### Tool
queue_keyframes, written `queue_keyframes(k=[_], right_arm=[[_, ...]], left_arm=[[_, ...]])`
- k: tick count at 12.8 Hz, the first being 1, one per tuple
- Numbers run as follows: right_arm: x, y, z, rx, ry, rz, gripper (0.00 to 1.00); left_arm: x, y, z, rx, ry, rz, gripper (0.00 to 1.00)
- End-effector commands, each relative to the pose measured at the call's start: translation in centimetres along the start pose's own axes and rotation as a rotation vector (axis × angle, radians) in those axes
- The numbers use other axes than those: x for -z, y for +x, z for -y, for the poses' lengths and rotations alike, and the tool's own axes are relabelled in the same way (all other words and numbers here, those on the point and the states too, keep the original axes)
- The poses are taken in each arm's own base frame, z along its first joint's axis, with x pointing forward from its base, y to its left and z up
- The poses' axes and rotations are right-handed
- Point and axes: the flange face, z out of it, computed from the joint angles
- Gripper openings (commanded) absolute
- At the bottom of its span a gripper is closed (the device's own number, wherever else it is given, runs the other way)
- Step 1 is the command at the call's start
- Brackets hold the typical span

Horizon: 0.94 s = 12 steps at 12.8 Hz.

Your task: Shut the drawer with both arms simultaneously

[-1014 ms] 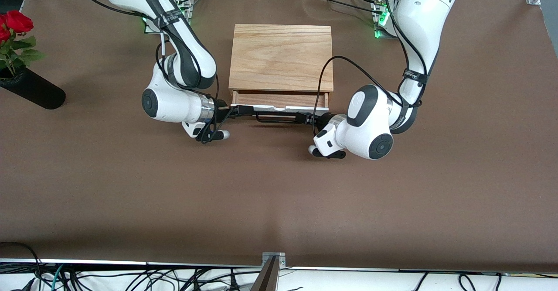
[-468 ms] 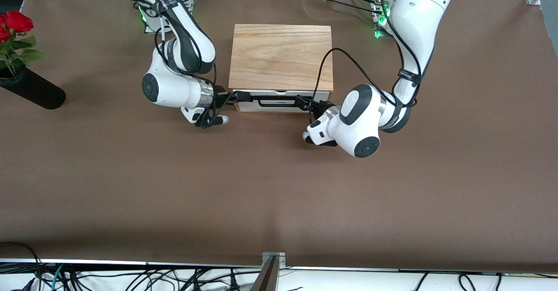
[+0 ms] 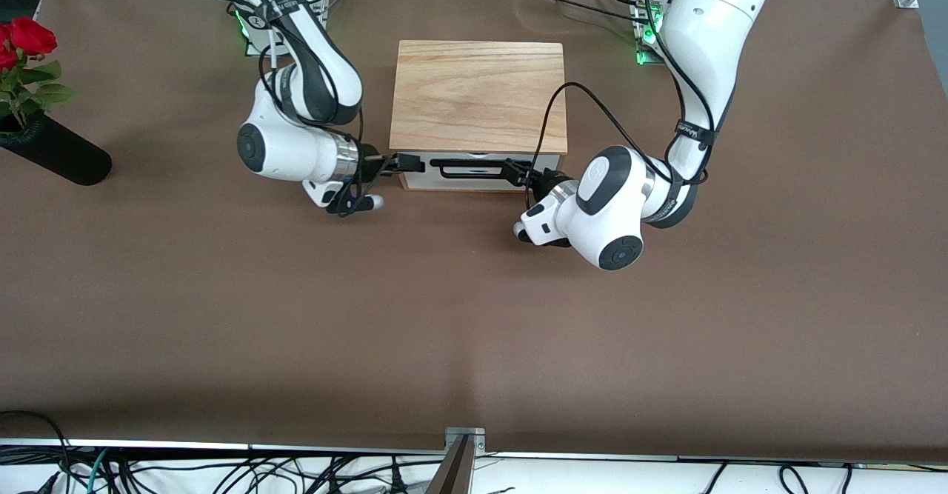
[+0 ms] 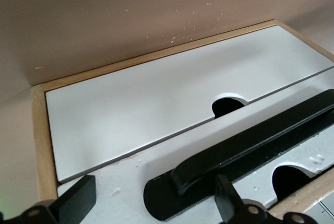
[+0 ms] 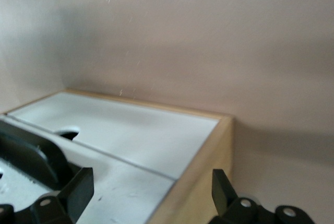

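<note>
Both arms reach in low over the middle of the table, wrists level.
The left gripper (image 3: 518,173) and right gripper (image 3: 406,162) point toward each other from their own ends of the table, each with fingers (image 4: 78,199) (image 5: 78,190) spread apart.

Bare table (image 3: 474,316) nearer the camera; cabinet (image 3: 478,98) (apparently shut) blocks the middle.

Brown table cover (image 3: 474,331); red roses (image 3: 26,42) in black vase (image 3: 55,153); cable tangle (image 3: 222,475) below edge.
</note>
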Motion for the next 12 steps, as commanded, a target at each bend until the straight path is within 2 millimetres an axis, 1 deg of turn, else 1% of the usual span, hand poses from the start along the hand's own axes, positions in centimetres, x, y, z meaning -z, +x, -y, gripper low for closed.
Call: queue_keyframes(k=[1, 2, 3, 4, 5, 6, 7, 8, 9, 10, 11, 12], right_arm=[[5.9, 1.4, -1.6, 0.062, -0.067, -0.058, 1.00], [8.7, 1.5, -2.3, 0.076, -0.096, -0.094, 1.00], [12.1, 1.5, -3.8, 0.091, -0.145, -0.127, 1.00], [15.6, 1.0, -4.5, 0.112, -0.191, -0.165, 1.00], [18.9, 0.3, -5.2, 0.153, -0.273, -0.188, 1.00], [22.7, -0.6, -5.7, 0.200, -0.386, -0.213, 1.00], [25.9, -1.5, -6.1, 0.220, -0.452, -0.229, 1.00], [28.0, -2.3, -6.3, 0.217, -0.487, -0.215, 1.00], [30.5, -3.1, -5.9, 0.225, -0.549, -0.205, 1.00], [33.3, -3.8, -5.3, 0.230, -0.608, -0.208, 1.00], [36.0, -4.4, -4.1, 0.222, -0.617, -0.205, 1.00], [38.2, -4.5, -3.2, 0.201, -0.617, -0.199, 1.00]], left_arm=[[-1.4, -1.3, -0.6, -0.006, -0.002, 0.102, 1.00], [0.3, -1.4, -1.0, -0.024, -0.010, 0.071, 1.00], [2.6, -1.6, -1.5, -0.041, -0.017, 0.027, 1.00], [5.0, -2.0, -1.7, -0.056, -0.035, -0.014, 1.00], [7.1, -2.4, -1.7, -0.067, -0.048, -0.050, 1.00], [9.0, -3.4, -2.2, -0.082, -0.044, -0.086, 1.00], [10.9, -4.1, -1.9, -0.082, -0.051, -0.116, 1.00], [13.1, -5.1, -1.0, -0.078, -0.062, -0.151, 1.00], [15.4, -5.9, 0.5, -0.063, -0.076, -0.186, 1.00], [17.6, -6.6, 2.2, -0.043, -0.052, -0.227, 1.00], [20.4, -7.9, 3.1, -0.039, -0.015, -0.288, 1.00], [22.6, -8.6, 4.4, -0.020, 0.020, -0.335, 1.00]])
